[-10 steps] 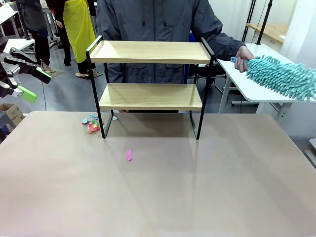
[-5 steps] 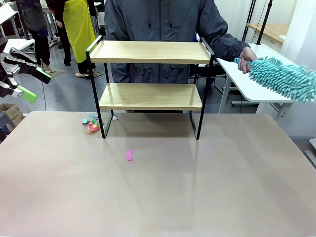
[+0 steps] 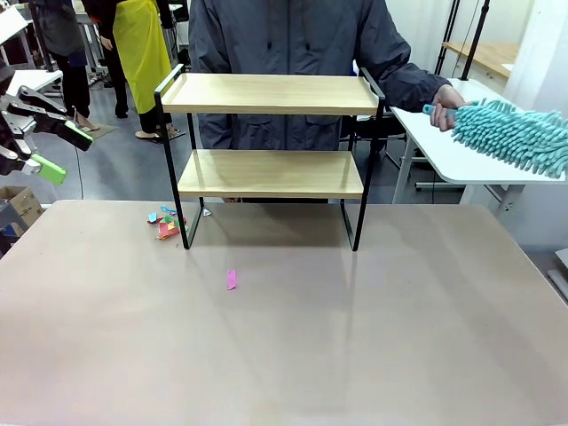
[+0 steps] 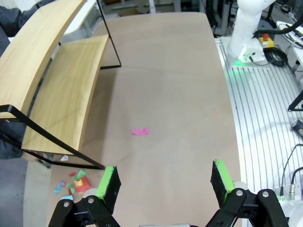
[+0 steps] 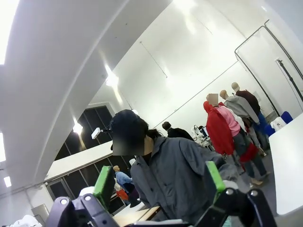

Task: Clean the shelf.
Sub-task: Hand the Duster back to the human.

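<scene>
The shelf (image 3: pixel 271 173) stands at the far middle of the beige tabletop, two light wooden boards in a black frame, both bare. In the left wrist view the shelf (image 4: pixel 52 80) lies to the left. My left gripper (image 3: pixel 64 153) hangs open off the table's left edge, well clear of the shelf; its wrist view shows the left gripper (image 4: pixel 165 182) wide apart above the tabletop with nothing in it. My right gripper (image 5: pixel 159 179) is open and empty, tilted up toward the ceiling. Behind the shelf a person holds a teal fluffy duster (image 3: pixel 513 133) out to the right.
A small heap of coloured scraps (image 3: pixel 164 222) lies by the shelf's left leg, and a pink scrap (image 3: pixel 232 280) lies in front of it. The pink scrap (image 4: pixel 140 131) and the heap (image 4: pixel 73 182) also show in my left wrist view. A white side table (image 3: pixel 444 151) stands at far right.
The person's hand has lifted the duster slightly up and to the right. Neither gripper has moved, and the scraps lie where they were.
</scene>
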Action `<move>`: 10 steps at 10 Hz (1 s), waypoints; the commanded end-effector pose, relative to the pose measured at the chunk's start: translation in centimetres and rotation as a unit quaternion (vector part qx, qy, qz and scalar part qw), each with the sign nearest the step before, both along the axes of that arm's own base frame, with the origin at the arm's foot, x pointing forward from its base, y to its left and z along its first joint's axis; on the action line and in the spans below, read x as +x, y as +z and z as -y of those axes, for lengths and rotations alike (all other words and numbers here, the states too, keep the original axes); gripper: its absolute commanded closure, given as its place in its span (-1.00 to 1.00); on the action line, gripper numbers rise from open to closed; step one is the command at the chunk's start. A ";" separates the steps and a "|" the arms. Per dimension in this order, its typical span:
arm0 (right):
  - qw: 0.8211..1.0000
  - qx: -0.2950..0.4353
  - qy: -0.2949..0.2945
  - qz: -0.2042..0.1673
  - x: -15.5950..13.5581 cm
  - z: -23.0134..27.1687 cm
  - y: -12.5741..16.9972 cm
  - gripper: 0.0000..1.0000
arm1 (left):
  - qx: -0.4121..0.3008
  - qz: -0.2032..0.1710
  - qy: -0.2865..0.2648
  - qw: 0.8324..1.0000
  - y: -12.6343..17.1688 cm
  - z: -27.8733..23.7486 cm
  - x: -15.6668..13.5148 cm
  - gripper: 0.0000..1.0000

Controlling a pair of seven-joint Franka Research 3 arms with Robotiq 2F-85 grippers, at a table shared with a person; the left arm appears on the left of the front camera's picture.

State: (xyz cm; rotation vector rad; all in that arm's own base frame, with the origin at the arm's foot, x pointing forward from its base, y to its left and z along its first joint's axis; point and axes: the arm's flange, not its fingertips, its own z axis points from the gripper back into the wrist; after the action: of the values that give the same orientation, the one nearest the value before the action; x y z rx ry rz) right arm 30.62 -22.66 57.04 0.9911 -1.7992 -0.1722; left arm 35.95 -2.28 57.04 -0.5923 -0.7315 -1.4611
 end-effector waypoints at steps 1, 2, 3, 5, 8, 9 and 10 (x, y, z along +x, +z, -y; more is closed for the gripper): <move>1.000 -0.005 -0.012 0.003 -0.1 -0.2 0.1 -1.00 | -0.014 -0.002 0.000 1.000 0.2 0.1 0.0 -1.00; 1.000 -0.005 -0.012 0.003 -0.1 -0.2 0.1 -1.00 | -0.014 -0.002 0.000 1.000 0.2 0.1 0.0 -1.00; 1.000 -0.005 -0.012 0.003 -0.1 -0.2 0.1 -1.00 | -0.014 -0.002 0.000 1.000 0.2 0.1 0.0 -1.00; 1.000 -0.005 -0.012 0.003 -0.1 -0.2 0.1 -1.00 | -0.014 -0.002 0.000 1.000 0.2 0.1 0.0 -1.00; 1.000 -0.005 -0.012 0.003 -0.1 -0.2 0.1 -1.00 | -0.014 -0.002 0.000 1.000 0.2 0.1 0.0 -1.00; 1.000 -0.005 -0.012 0.003 -0.1 -0.2 0.1 -1.00 | -0.014 -0.002 0.000 1.000 0.2 0.1 0.0 -1.00; 1.000 -0.005 -0.012 0.003 -0.1 -0.2 0.1 -1.00 | -0.014 -0.002 0.000 1.000 0.2 0.1 0.0 -1.00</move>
State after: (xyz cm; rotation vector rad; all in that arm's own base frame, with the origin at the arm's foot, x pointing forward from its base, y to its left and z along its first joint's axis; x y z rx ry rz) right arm 30.62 -22.66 57.04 0.9909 -1.7992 -0.1722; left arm 35.95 -2.28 57.04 -0.5923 -0.7316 -1.4610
